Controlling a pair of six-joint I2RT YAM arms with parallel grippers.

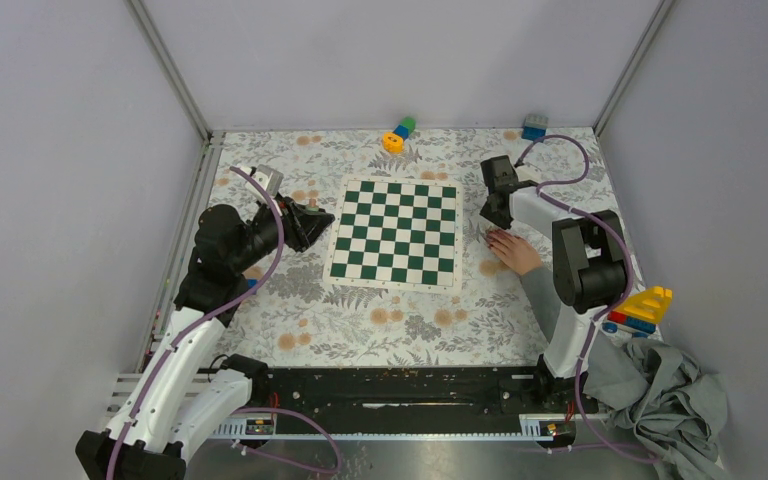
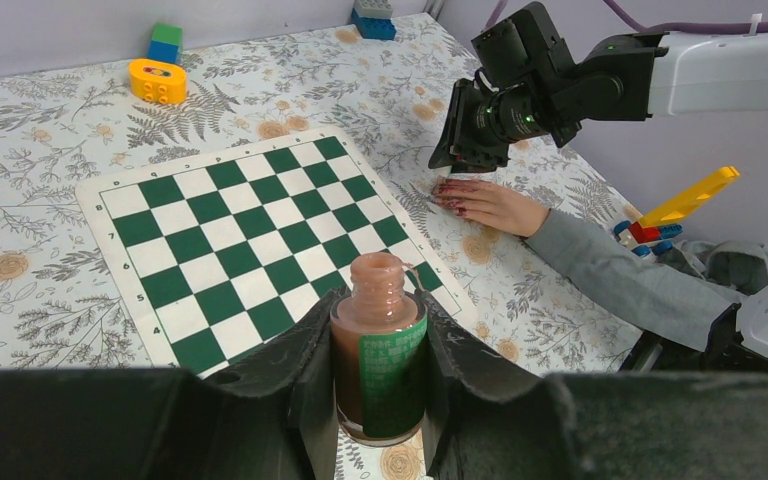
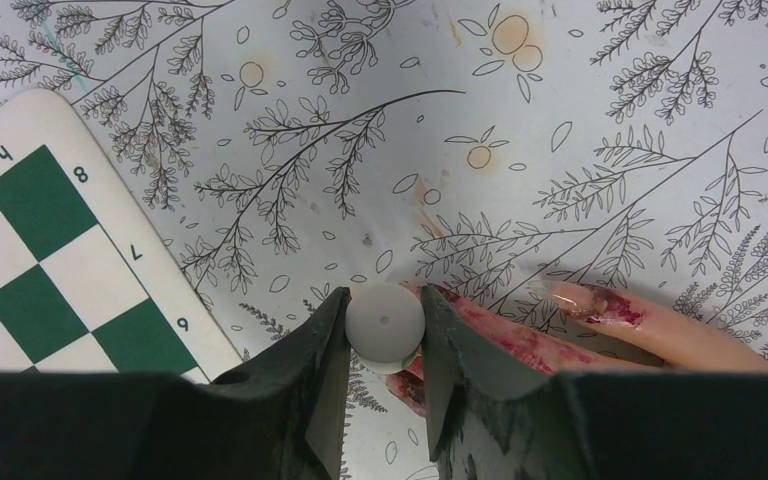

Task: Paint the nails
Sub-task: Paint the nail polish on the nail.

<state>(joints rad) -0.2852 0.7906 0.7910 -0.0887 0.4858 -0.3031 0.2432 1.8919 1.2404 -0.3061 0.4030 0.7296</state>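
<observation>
The right gripper is seen from above at the 3 o'clock edge of the board, over the fingertips of a hand; the left gripper lies at the board's 9 o'clock.

In the left wrist view an uncapped polish bottle is clamped in the left gripper. The nails, reddish, are seen at 1 o'clock, just under the right gripper.

In the right wrist view a round white cap is pinched between the right jaws, with the red-smeared nails at its 3 o'clock.
</observation>
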